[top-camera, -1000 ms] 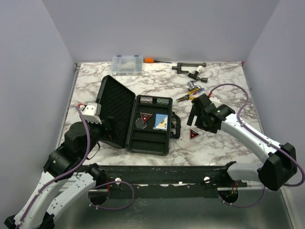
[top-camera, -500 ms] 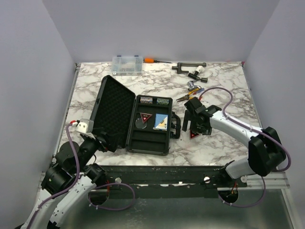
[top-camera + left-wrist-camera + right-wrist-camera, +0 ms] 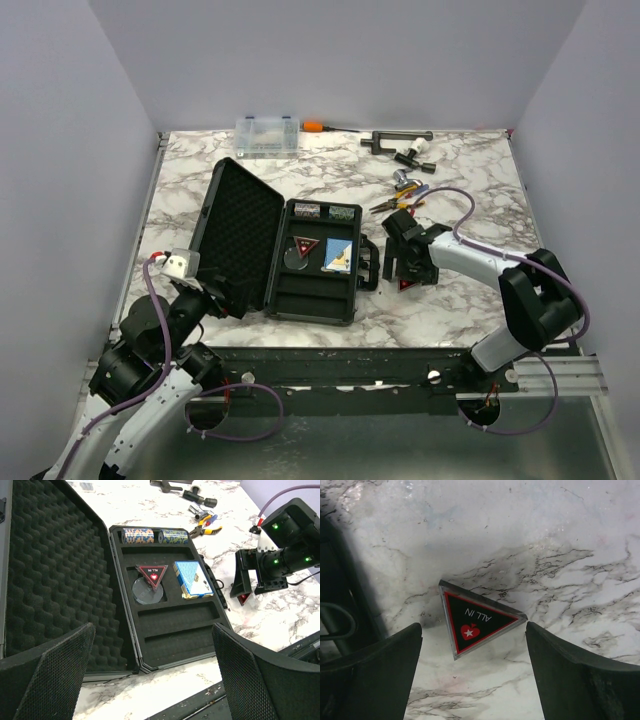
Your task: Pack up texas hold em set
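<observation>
Left gripper [image 3: 151,647]: fingers are spread wide, nothing is held; it is parked at the near left, facing the open briefcase.
Right gripper [image 3: 405,270]: fingers are spread apart, nothing is held; it is poised directly above the loose triangle.
Loose "ALL IN" triangle [image 3: 477,625]: it lies flat on the marble table [image 3: 470,170], just right of the briefcase handle [image 3: 370,262], outside the tray.
Key relation: in the right wrist view the triangle is centred in the gap between the 2 fingers, touching neither. 1 straight edge faces the left-hand finger and 1 corner points at the right-hand finger, so its longest reach runs finger to finger.
Nearer arm: the right; the left is well apart, across the case.
Judged next step: descent and closure on the triangle. A flat piece on a hard surface is judged prone to slipping.
Briefcase tray [image 3: 315,305]: the 2 long near slots are seen empty.
Middle pockets: 1 second triangle [image 3: 152,573] rests partly over a clear disc [image 3: 146,592]; a blue-faced card deck [image 3: 192,579] sits beside them.
Far pockets: 2 rolls of patterned poker chips [image 3: 137,535] are seated side by side.
Lid [image 3: 240,235]: open, foam-lined, tilted back to the left.
Far table: pliers [image 3: 400,203], a black T-shaped tool [image 3: 397,140] and a clear compartment box [image 3: 267,135] are present, not part of the set.
</observation>
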Tool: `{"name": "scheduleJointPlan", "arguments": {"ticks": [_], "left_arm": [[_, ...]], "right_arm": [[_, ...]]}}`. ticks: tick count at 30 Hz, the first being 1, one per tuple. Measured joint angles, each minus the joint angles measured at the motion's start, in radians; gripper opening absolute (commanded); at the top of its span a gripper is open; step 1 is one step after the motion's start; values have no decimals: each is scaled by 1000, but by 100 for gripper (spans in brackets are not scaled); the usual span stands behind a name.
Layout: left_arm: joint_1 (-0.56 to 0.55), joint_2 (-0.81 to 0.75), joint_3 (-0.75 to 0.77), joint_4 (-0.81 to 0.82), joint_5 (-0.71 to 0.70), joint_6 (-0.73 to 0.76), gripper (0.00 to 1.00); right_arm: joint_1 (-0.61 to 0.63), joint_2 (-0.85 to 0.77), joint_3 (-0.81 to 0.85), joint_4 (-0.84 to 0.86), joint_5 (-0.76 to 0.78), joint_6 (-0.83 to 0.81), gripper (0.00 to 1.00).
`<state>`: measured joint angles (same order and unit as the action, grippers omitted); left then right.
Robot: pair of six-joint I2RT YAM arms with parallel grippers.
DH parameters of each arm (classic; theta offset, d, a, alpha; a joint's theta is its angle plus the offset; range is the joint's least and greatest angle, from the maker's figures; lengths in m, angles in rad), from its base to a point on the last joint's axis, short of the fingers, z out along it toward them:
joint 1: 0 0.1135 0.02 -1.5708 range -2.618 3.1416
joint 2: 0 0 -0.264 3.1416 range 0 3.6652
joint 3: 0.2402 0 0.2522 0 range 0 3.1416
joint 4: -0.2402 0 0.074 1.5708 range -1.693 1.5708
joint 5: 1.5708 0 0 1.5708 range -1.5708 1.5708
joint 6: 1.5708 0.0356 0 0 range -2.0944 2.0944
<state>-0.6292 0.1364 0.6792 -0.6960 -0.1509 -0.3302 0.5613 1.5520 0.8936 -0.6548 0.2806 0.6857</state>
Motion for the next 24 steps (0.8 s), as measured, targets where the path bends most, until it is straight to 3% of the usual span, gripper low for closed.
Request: {"name": "scheduleJointPlan", "arguments": {"ticks": [17,24], "left_arm": [[0,20,-1,0,0,2,98],[0,26,-1,1,0,3,98]], "right_arm": [[-39,17,-24,90,-9,-33,81],[-39,17,-24,90,-9,-32,85]]}}
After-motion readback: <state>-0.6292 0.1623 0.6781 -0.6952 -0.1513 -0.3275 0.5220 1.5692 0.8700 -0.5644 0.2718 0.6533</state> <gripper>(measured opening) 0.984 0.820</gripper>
